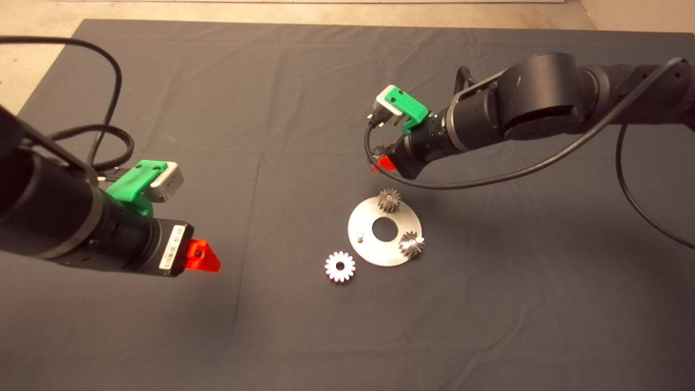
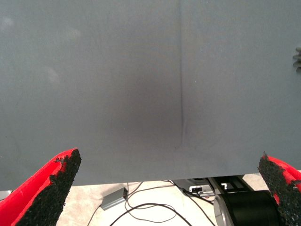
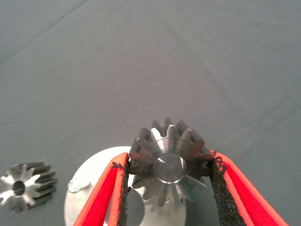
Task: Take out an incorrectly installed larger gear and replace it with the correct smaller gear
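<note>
Right now the right gripper (image 3: 169, 181) has its two red fingers (image 3: 101, 200) pinched against the toothed rim of the smaller gear (image 3: 168, 165), a dark-grey steel piece held on both sides by the black pads. Seen from overhead, that gripper (image 1: 380, 161) hangs above the dark mat (image 1: 271, 108), just behind the round metal plate (image 1: 380, 255), with the held gear barely peeking out beside the red fingertip.

The plate lies flat on the mat and has a big centre hole. Two small gears stand on it: one on the far edge (image 1: 389, 200) and one on the right edge (image 1: 411, 244). A short bare pin (image 1: 359, 235) sticks up on the plate's left side. In the right wrist view the plate (image 3: 94, 188) shows pale beneath the held gear.

The larger gear (image 1: 340, 266), bright silvery-white with blunt teeth, lies flat on the mat just off the plate's near-left rim, apart from it. From the right wrist view it (image 3: 26, 186) sits beside the plate.

Over to the left, the left gripper (image 1: 203, 258) hovers above bare mat, well away from the plate, its fingers (image 2: 51, 188) spread wide with nothing between them. Beyond the mat's edge in its wrist view there is floor with loose cables (image 2: 141, 209).
</note>
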Controlling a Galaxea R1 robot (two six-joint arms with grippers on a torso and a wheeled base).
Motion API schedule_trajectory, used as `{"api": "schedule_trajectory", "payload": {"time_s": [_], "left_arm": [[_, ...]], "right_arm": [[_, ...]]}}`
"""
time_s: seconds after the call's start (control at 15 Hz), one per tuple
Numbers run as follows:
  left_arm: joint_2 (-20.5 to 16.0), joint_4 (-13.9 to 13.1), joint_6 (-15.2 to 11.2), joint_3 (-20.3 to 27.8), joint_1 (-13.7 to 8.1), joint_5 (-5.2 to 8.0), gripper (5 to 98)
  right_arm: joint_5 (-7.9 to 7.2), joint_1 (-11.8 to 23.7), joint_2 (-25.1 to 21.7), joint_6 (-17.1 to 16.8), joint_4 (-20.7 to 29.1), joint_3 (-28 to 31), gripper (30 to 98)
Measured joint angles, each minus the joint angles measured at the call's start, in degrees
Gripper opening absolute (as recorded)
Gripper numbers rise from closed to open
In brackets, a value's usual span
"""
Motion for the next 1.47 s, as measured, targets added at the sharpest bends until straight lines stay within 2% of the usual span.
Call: {"api": "schedule_trajectory", "payload": {"time_s": [0.27,0.4,0.67,0.93,1.13,1.2,1.47], "left_arm": [[0.02,-0.02,0.15,-0.11,0.0,-0.06,97.8],[-0.03,-0.02,-0.41,0.69,0.02,-0.02,97.8],[-0.15,0.0,-1.7,2.24,0.13,-0.05,97.8],[-0.17,-0.02,-2.1,2.85,0.13,-0.05,97.8],[-0.19,-0.02,-3.28,3.45,0.13,-0.05,97.8],[-0.17,-0.02,-3.46,3.59,0.13,-0.05,97.8],[-0.17,-0.02,-3.97,4.03,0.13,-0.05,97.8]], "right_arm": [[-2.67,0.23,4.78,-2.01,4.54,-0.06,38.5],[-5.71,1.5,8.03,-2.13,6.38,-0.06,38.5],[-9.54,1.9,11.46,-2.26,9.48,-0.04,38.5],[-9.81,1.9,11.82,-2.4,10.67,0.93,38.5],[-11.7,1.88,12.8,-2.57,10.78,2.15,38.5],[-12.76,1.83,13.53,-2.72,10.78,2.43,38.5],[-13.89,-0.05,13.69,-2.76,10.29,2.58,38.5]]}}
